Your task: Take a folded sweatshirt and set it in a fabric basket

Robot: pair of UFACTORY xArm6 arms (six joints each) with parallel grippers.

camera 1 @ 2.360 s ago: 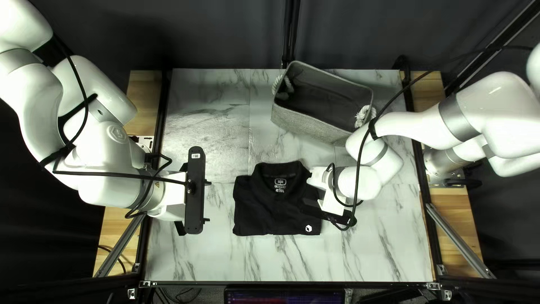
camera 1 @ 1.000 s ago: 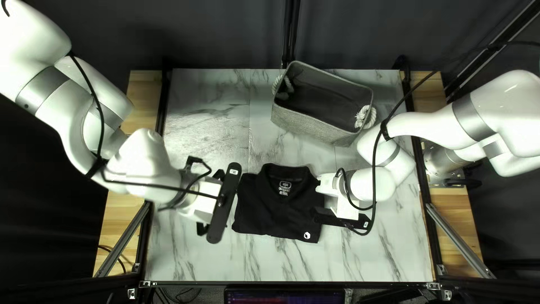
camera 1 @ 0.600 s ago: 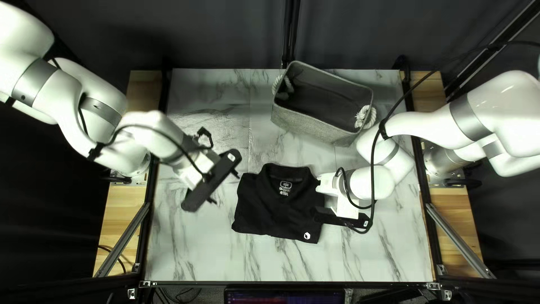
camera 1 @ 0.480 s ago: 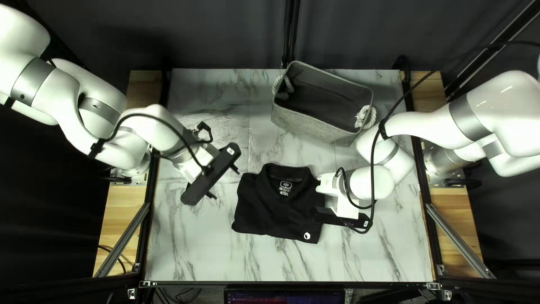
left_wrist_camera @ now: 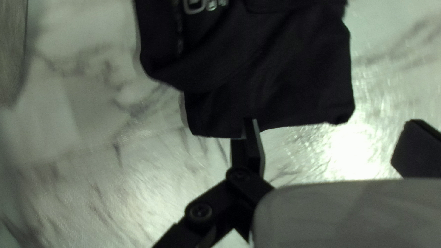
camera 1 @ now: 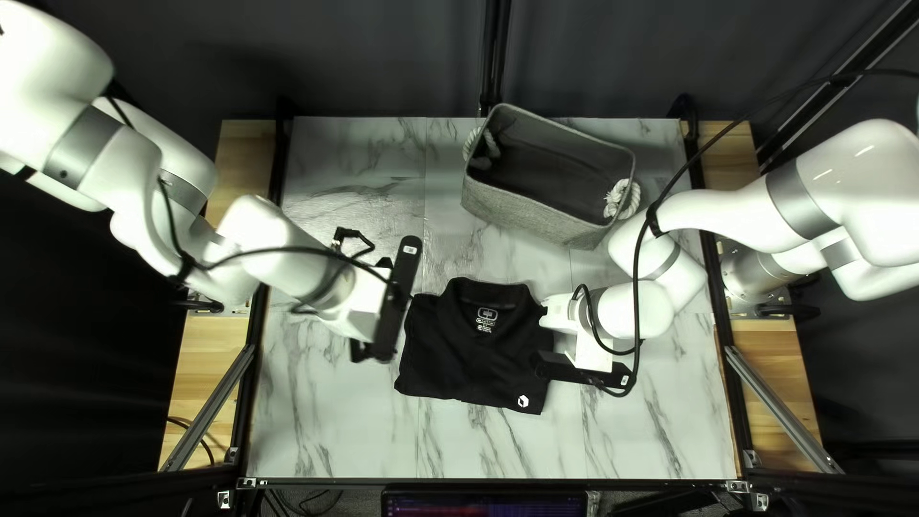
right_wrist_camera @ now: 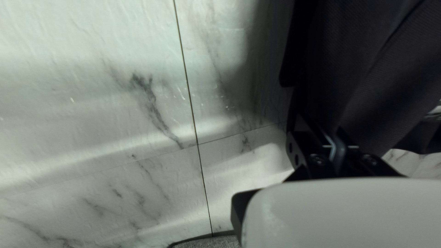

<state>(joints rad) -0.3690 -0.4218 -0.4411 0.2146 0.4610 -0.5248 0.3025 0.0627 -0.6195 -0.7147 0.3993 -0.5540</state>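
Shirt (camera 1: 469,359) lies pinched in right pincer (right_wrist_camera: 337,143), left pincer (left_wrist_camera: 333,123) spread wide; not yet in basket (camera 1: 526,212), one o'clock.

The left wrist view's edge cuts off the sweatshirt (left_wrist_camera: 285,73), the right's the basket (right_wrist_camera: 209,242).

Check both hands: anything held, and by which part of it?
Right hand holds the folded black shirt by its side edge, at the right of the top left view, near the white logo. Left hand is open, holding nothing.
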